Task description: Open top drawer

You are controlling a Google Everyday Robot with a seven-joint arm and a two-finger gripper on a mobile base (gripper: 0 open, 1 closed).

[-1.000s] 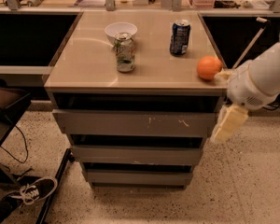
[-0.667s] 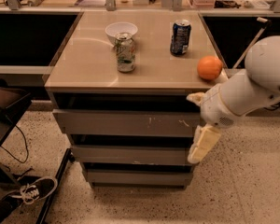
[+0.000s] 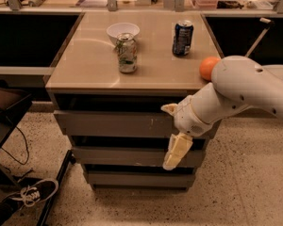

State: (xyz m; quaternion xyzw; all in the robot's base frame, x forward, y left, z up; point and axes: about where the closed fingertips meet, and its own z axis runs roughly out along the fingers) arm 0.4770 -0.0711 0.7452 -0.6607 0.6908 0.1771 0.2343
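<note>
Tan cabinet top point(image 3: 85, 69) above gripper point(image 3: 175, 140) w/ bowl point(image 3: 122, 30), silver can point(image 3: 127, 53), blue can point(image 3: 182, 38), orange point(image 3: 207, 67); speckled floor point(image 3: 245, 182) below. Gripper in front of top drawer point(image 3: 113, 124), which runs off to its left; released.

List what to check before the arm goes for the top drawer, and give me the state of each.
1. Target found: the top drawer, the widest grey front just under the tabletop, is in plain view. Ok.
2. Tool on target: the tool hangs before the stack's right side, reaching down to the middle drawer. Not ok.
3. Hold on the drawer front: none.
4. Cans: the silver can and blue can stand upright on top. Ok.
5. Orange: it sits at the right edge, right beside the arm. Not ok.
6. Floor ahead: the shoe lies off to the left of the drawers. Ok.
</note>
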